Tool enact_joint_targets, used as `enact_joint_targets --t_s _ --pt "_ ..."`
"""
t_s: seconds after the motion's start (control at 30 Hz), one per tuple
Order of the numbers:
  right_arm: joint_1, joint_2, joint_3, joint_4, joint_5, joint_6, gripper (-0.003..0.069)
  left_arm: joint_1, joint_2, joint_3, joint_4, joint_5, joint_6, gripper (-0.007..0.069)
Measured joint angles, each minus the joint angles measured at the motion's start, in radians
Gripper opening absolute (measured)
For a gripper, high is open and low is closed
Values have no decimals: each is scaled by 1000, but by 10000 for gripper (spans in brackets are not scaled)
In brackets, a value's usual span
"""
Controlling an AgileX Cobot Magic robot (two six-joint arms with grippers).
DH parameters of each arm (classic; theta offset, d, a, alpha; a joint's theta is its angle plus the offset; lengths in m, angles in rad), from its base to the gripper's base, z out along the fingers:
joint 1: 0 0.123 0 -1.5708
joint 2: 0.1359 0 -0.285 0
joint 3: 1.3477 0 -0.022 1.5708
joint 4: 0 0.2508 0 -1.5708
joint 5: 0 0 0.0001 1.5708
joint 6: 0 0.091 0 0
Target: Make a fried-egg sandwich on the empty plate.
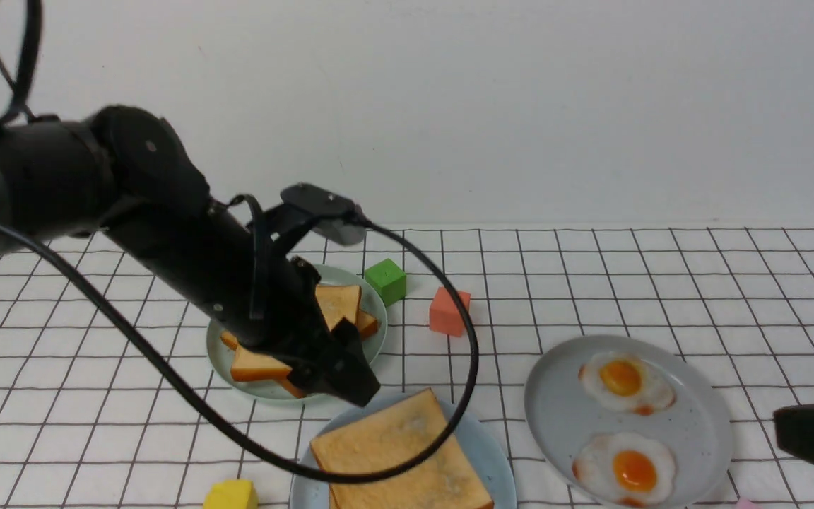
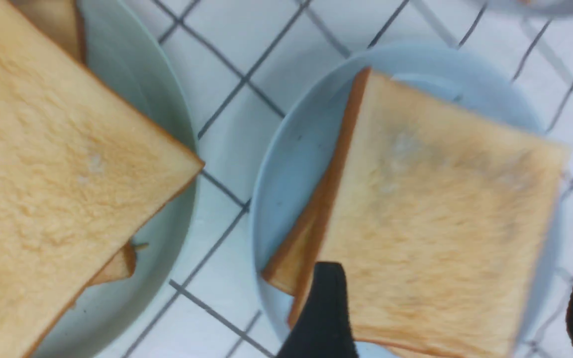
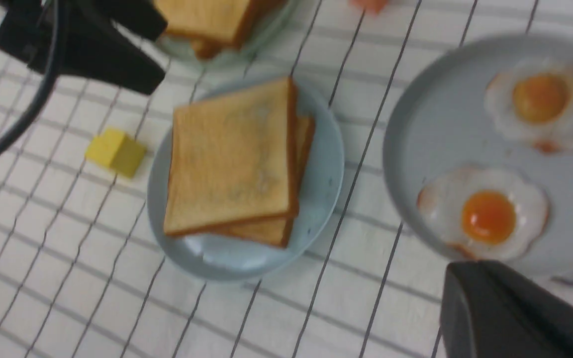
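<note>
1. Checked tablecloth [image 1: 661, 283]: one, covering the whole table.
2. Left arm [image 1: 188, 247]: one, reaching from the far left to the centre. The left gripper [image 1: 354, 385] hangs over the gap between the sage-green and pale-blue plates. Its fingers [image 2: 324, 313] stand wide apart either side of the top slice's edge, clamping nothing. One black cable [image 1: 470, 353] loops low across the toast.
   Handling note: the step in hand looks like the grasp of the top slice. Come straight down with the jaws wide, so neither a finger nor the cable drags the slice off square.
3. Plates: three. The grey plate [image 1: 555, 410] is near right, the pale-blue plate [image 3: 324, 169] near centre, and the sage-green plate [image 2: 142, 84] just beyond it to the left.
4. Toast stack [image 3: 232, 159]: on the pale-blue plate. Two toast slices are stacked, the lower slice [image 3: 261, 232] peeping out askew. No egg shows between them, and I cannot tell whether one lies inside.
5. Plain toast pile [image 1: 340, 302]: on the sage-green plate. Several slices overlap, so the count is uncertain.
6. Right gripper [image 3: 470, 293]: one, at the near right edge beside the grey plate, jaws together and empty.
7. Fried eggs: two on the grey plate, the far egg [image 1: 622, 382] and the near egg [image 1: 633, 466].
8. Blocks: four. The green block [image 1: 386, 281] and salmon block [image 1: 449, 311] are far centre, the yellow block [image 1: 232, 495] is near left, and the pink block is partly in view near right.
</note>
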Motion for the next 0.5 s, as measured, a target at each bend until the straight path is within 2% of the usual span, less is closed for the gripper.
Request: enact_joint_targets --t_s 0.1,0.13,0.17,0.27,0.33,0.37,0.4,0.43,0.5 --pt "0 -169 139 -3 -157 1 -10 1 -99 -23 15 83 -130 551" --pt "0 -179 139 -3 -167 1 -10 1 -116 -24 17 89 -140 541" --pt "0 -244 212 -11 -237 1 -10 1 -177 -25 31 137 -221 503" --pt "0 -339 326 -25 -399 -7 -9 1 -298 -25 47 208 -362 404" --pt "0 -374 389 -25 -492 -9 -7 1 -374 -16 51 233 -435 326" --pt "0 -397 451 -25 -578 -10 -6 1 -461 5 52 248 -498 228" --pt "0 -400 457 -25 -597 -10 -6 1 -471 9 52 250 -505 217" --pt "0 -409 497 -25 -651 -10 -6 1 -540 35 58 255 -550 128" --pt "0 -412 539 -25 -692 -10 -6 1 -632 79 63 256 -607 43"
